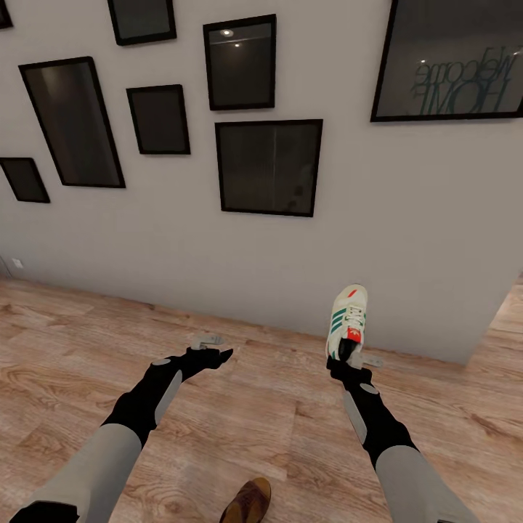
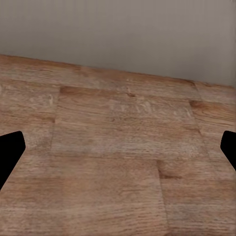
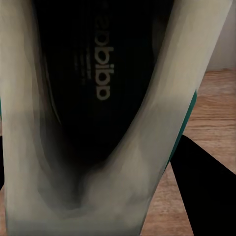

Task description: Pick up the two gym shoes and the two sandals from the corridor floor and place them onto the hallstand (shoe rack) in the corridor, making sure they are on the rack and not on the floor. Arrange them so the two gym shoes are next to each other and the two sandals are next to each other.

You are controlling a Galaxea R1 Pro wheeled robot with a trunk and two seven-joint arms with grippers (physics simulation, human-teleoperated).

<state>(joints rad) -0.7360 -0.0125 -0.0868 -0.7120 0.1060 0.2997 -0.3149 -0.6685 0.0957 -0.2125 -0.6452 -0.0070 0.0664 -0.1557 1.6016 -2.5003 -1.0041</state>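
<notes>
One gym shoe (image 1: 349,316), white with green stripes and a red-orange tongue patch, hangs toe-up above the corridor floor (image 1: 276,428), close to the grey wall. My right gripper (image 1: 349,357) is shut on its heel opening. The right wrist view looks into the shoe's dark insole (image 3: 98,73), with a black finger (image 3: 206,196) beside its outer wall. My left gripper (image 1: 216,347) stands open and empty over the bare floor (image 2: 118,206), its fingertips (image 2: 10,152) far apart. One brown sandal (image 1: 247,503) lies on the floor between my arms, near the view's lower edge. The hallstand is out of view.
A grey wall (image 1: 218,254) with several black-framed pictures (image 1: 269,167) stands just ahead. The wall ends at a corner (image 1: 501,319) on the right, where more floor opens. Wood planks stretch away to the left.
</notes>
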